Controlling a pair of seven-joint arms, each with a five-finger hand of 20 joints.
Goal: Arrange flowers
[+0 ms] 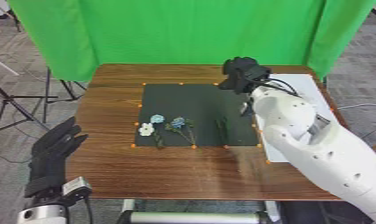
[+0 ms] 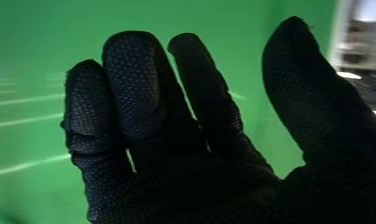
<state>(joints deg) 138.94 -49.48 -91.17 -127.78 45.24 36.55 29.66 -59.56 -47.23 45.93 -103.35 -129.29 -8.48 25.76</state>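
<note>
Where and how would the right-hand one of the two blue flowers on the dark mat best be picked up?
Probably by pinching the lower stem of the blue flower from above, coming in from the right. It lies flat on the mat, bloom away from the robot, with the thin stem pointing nearer; the other flowers crowd its left.
</note>
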